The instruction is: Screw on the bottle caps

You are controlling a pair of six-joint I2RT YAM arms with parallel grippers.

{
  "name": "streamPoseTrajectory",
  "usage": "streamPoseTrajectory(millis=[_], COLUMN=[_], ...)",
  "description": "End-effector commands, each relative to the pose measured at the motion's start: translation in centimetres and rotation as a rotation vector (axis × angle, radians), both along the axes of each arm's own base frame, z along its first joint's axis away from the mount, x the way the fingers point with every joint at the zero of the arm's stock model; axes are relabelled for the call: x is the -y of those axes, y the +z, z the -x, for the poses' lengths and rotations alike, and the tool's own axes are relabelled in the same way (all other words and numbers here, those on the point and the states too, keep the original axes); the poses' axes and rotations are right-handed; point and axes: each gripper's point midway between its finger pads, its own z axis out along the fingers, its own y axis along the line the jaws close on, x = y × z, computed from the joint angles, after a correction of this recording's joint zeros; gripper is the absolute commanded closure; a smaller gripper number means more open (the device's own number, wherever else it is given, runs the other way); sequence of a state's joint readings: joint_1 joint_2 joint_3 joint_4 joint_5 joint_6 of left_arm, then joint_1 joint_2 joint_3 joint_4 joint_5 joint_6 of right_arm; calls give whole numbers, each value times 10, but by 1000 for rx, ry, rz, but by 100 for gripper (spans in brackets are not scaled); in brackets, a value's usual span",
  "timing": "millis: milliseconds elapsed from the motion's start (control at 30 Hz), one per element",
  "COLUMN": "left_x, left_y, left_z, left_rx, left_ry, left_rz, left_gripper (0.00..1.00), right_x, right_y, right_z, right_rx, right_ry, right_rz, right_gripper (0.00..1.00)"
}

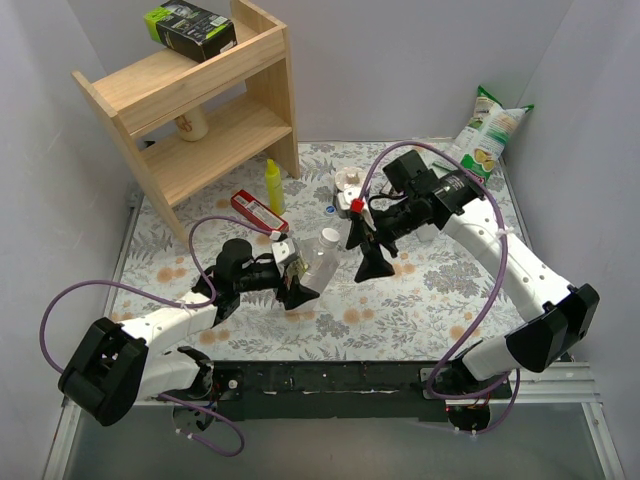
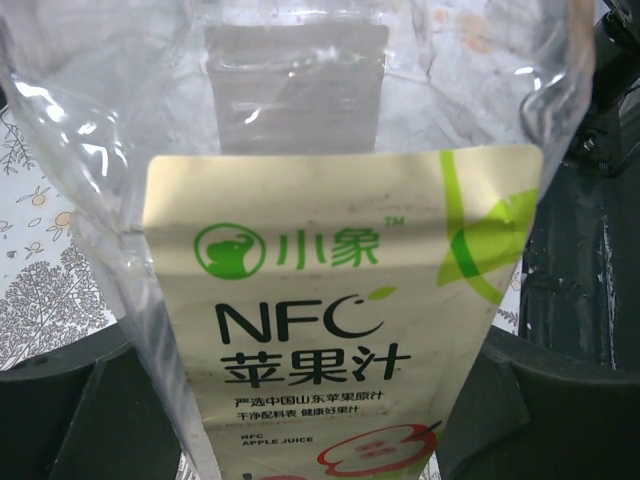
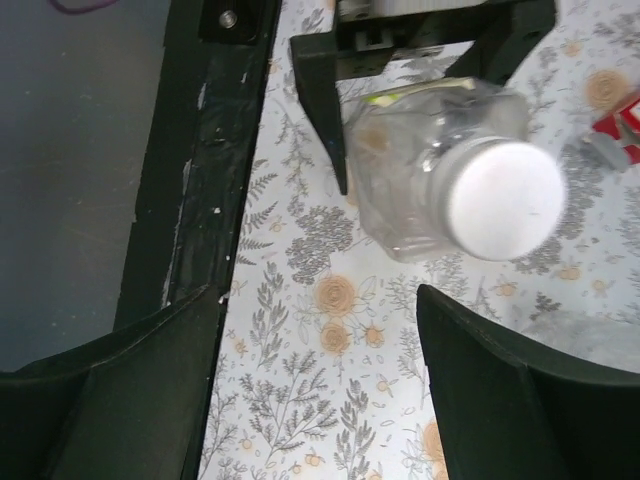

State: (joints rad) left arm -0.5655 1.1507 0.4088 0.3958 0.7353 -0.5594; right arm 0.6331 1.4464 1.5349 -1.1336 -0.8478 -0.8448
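Observation:
My left gripper (image 1: 298,283) is shut on a clear bottle (image 1: 317,258) with a cream apple-juice label and holds it tilted, neck toward the right arm. The label fills the left wrist view (image 2: 340,330), between my dark fingers (image 2: 60,420). A wide white cap (image 1: 330,237) sits on the bottle's neck; it also shows in the right wrist view (image 3: 505,200). My right gripper (image 1: 372,263) is open and empty just right of the cap, not touching it; in its own view (image 3: 320,380) the cap lies beyond the right finger. A small blue cap (image 1: 331,211) lies on the mat behind.
A wooden shelf (image 1: 200,110) with a green box (image 1: 190,28) stands at the back left. A yellow squeeze bottle (image 1: 271,182) and a red packet (image 1: 258,210) lie before it. A white carton (image 1: 347,186) is mid-back, a snack bag (image 1: 490,130) back right.

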Motion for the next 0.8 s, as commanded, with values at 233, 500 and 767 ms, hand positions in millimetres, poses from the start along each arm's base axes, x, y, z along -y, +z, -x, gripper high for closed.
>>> streamPoseTrajectory(millis=[233, 500, 767], left_x=[7, 9, 9], left_y=[25, 29, 28], left_z=[0, 1, -5], left_rx=[70, 89, 42], left_ry=[-64, -93, -48], left_rz=[29, 29, 34], left_gripper=[100, 100, 100], right_x=[-28, -38, -37], right_y=[52, 30, 31], right_z=[-45, -29, -20], right_rx=[83, 3, -7], right_ry=[-67, 31, 60], right_rz=[-165, -157, -165], right_gripper=[7, 5, 8])
